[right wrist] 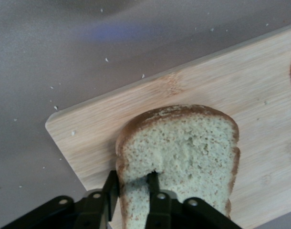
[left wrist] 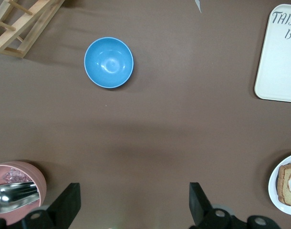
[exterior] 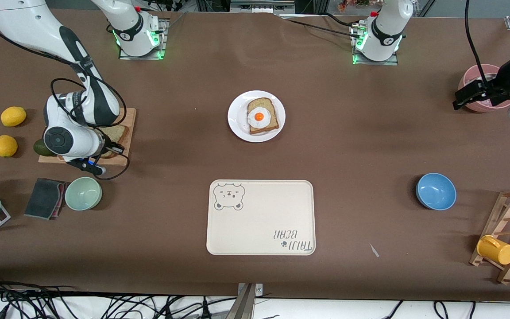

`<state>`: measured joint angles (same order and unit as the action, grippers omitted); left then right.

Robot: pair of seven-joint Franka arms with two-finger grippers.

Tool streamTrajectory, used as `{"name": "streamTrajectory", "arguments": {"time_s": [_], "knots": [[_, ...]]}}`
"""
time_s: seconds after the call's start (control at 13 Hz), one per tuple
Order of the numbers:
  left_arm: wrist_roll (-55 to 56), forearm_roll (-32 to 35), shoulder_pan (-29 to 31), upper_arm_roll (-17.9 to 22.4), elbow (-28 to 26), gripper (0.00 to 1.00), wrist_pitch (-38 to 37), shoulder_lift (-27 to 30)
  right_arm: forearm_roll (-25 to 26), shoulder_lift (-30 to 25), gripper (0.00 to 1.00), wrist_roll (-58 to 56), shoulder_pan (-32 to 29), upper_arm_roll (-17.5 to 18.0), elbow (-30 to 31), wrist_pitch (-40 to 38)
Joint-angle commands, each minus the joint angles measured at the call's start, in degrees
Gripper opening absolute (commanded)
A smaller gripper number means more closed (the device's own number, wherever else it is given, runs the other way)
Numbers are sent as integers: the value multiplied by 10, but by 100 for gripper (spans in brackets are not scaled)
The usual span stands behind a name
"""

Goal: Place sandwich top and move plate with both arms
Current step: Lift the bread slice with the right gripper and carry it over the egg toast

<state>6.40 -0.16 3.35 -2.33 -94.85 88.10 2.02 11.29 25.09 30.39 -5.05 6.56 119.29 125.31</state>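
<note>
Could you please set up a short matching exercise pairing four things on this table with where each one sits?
Things:
1. sandwich top
2. plate
3. blue bowl
4. yellow cup

Places:
A. on the wooden rack
B. on the cutting board, pinched by the right gripper
C. bare table, toward the left arm's end
D. mid-table, bearing the egg-topped bread

Pairs: 1-B, 2-D, 3-C, 4-A

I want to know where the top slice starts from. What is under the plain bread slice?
The plain bread slice lies on a wooden cutting board, with the right gripper pinching its edge. The board beneath the slice itself is covered.
</note>
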Motion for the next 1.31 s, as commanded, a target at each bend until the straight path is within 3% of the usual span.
{"name": "streamTrajectory", "arguments": {"time_s": [0.0, 0.54, 0.85, 1.24], "knots": [[5, 9, 3, -3, -5, 100, 3, 8, 4, 4, 0, 6, 0, 5, 11, 7], [5, 9, 4, -2, -5, 100, 4, 4, 8, -20, 0, -3, 5, 33, -62, -138], [5, 9, 5, -2, -5, 100, 4, 4, 4, -4, 0, -2, 15, 89, -177, -248], [5, 9, 6, 0, -4, 100, 4, 4, -42, 10, 0, 12, 144, 102, -265, -291]]}}
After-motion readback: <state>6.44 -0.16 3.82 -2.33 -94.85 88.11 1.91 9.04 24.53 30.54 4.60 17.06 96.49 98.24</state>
